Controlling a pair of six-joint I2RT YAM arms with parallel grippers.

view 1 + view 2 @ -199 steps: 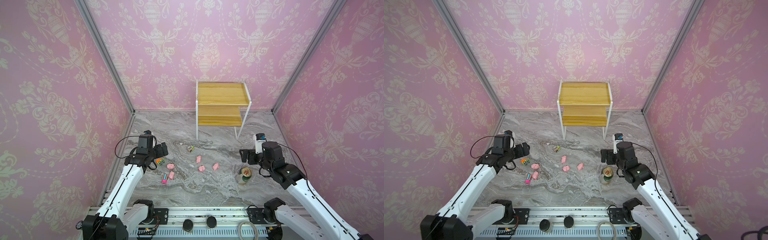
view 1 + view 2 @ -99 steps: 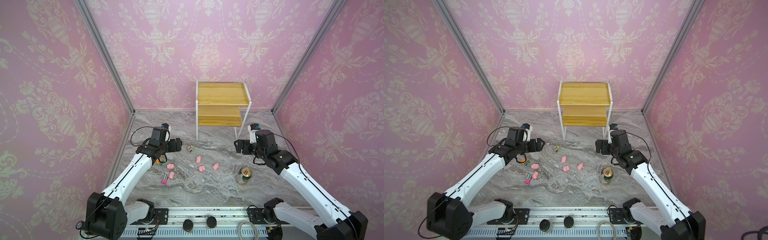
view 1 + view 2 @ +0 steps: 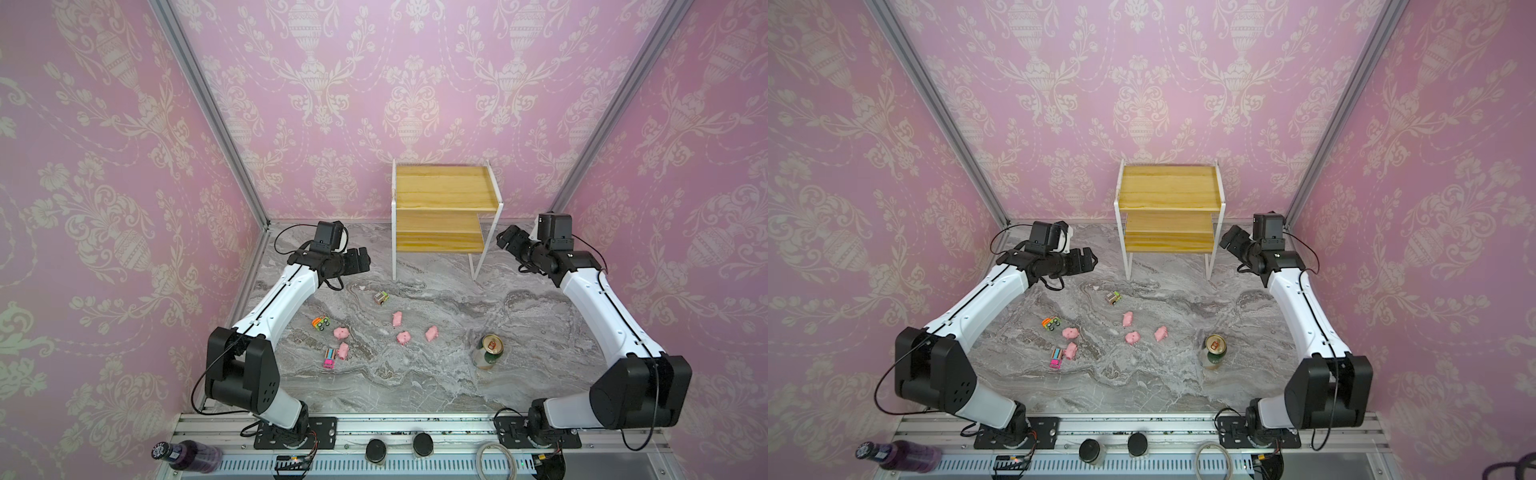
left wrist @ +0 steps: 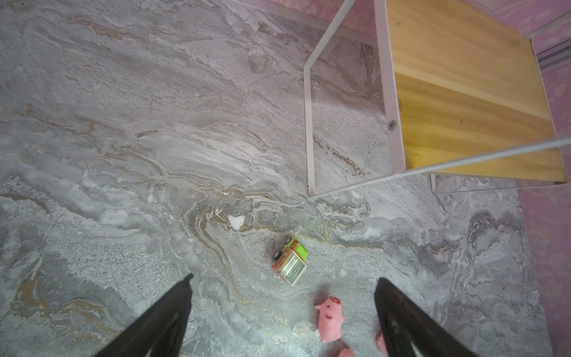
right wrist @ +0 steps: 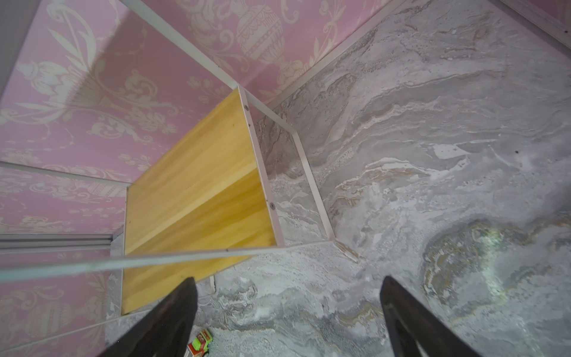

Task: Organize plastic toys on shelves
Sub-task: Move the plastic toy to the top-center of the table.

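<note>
Left gripper (image 3: 360, 261): fingers spread apart with nothing between them. It hangs above the marble tabletop (image 3: 415, 386), to the left of the shelves (image 3: 444, 195). In the left wrist view, the brown-green truck (image 4: 289, 262) lies on the tabletop just ahead of the fingertips, with one pig beside it.

Right gripper (image 3: 505, 240): fingers likewise spread and empty. It sits near the right side of the shelves' white frame.

Shelves: a two-tier rack with yellowish boards, standing against the rear wall.

Toys: all lie on the tabletop in front of the rack.
- Five pink pig figures (image 3: 403, 337) are scattered around the centre.
- The orange-green truck (image 3: 321, 323) and the pink-blue truck (image 3: 329, 358) lie left of centre.

Other items:
- A green-gold can (image 3: 488, 353) stands upright to the right, apart from the toys.
- A purple bottle (image 3: 187, 455) stands on the front rail.

Markings: the print on the can and on the bottle cap is too small to read.
</note>
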